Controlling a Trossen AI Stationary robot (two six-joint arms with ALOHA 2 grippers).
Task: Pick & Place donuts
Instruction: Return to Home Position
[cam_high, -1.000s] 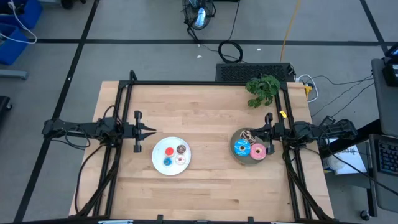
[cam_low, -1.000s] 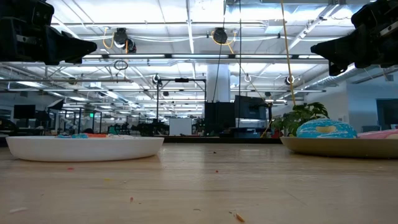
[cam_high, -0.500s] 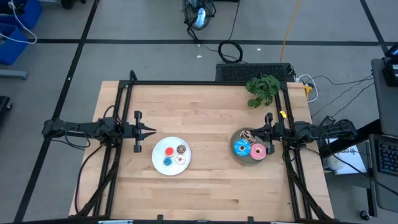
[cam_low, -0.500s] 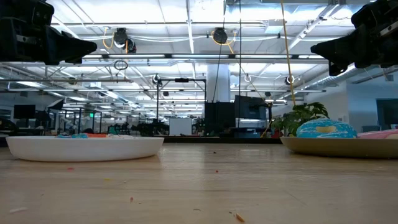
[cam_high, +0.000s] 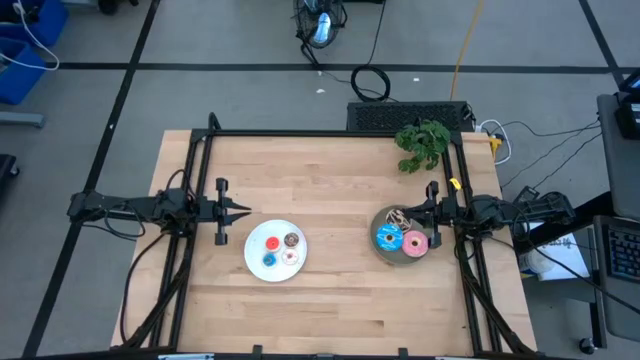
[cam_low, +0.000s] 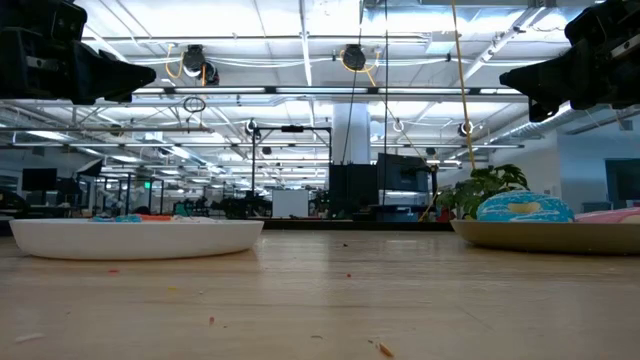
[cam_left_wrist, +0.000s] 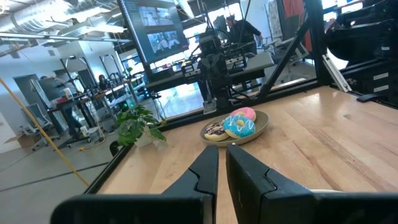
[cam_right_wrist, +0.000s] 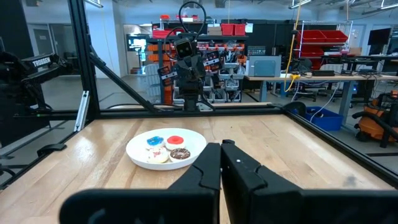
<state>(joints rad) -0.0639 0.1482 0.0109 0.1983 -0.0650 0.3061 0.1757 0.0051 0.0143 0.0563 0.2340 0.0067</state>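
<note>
wooden table (cam_high: 330, 180) before us bears a white plate (cam_high: 254, 234) holding four tiny donuts (cam_high: 271, 241) and a gray plate (cam_high: 378, 226) holding three big donuts (cam_high: 387, 237); left gripper (cam_high: 245, 211) hangs near the white plate, right gripper (cam_high: 407, 212) over the gray plate's rim, both closed tight, empty
</note>
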